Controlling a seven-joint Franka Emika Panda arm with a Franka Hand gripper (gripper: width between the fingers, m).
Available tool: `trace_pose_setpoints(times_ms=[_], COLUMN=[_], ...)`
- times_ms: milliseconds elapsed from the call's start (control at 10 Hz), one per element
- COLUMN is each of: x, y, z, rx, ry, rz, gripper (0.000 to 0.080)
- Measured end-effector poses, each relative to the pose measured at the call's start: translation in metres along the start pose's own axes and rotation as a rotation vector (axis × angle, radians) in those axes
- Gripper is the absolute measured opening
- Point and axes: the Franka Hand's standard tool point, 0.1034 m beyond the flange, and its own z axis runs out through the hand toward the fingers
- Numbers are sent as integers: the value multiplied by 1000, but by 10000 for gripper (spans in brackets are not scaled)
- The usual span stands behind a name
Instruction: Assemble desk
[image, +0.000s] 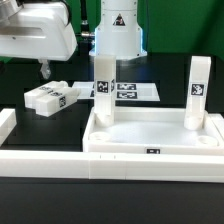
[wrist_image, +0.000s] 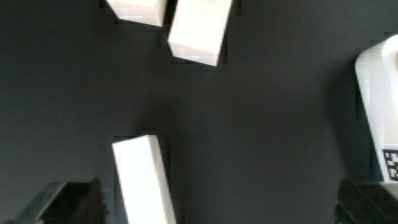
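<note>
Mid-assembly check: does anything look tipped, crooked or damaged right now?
Nothing stands out. One mounted leg and the other mounted leg stand upright at the far corners of the tabletop. Two loose legs lie side by side on the table at the exterior view's left. The open gripper hangs above them, holding nothing.

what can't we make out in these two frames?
- Exterior view: bases of the upright legs, sunk in the tabletop corners; rim hides whether they are seated.
- Exterior view: marker board, partly behind one leg.
- Wrist view: white pieces run off the edges; which parts they are is unclear.
- Wrist view: hand fingertips, dark and blurred against the dark table, cut by the edge.
</note>
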Motion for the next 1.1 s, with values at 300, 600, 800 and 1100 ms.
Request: trace_pose_setpoints(times_ms=[300,600,800,1100], x=[-14,-19,-21,-23], y=[4,1,1,-7], z=[26,34,38,53], rx=[79,92,94,90], ry=[-51,-69,-96,-254], rz=[132,139,139,120], gripper=[649,649,649,649])
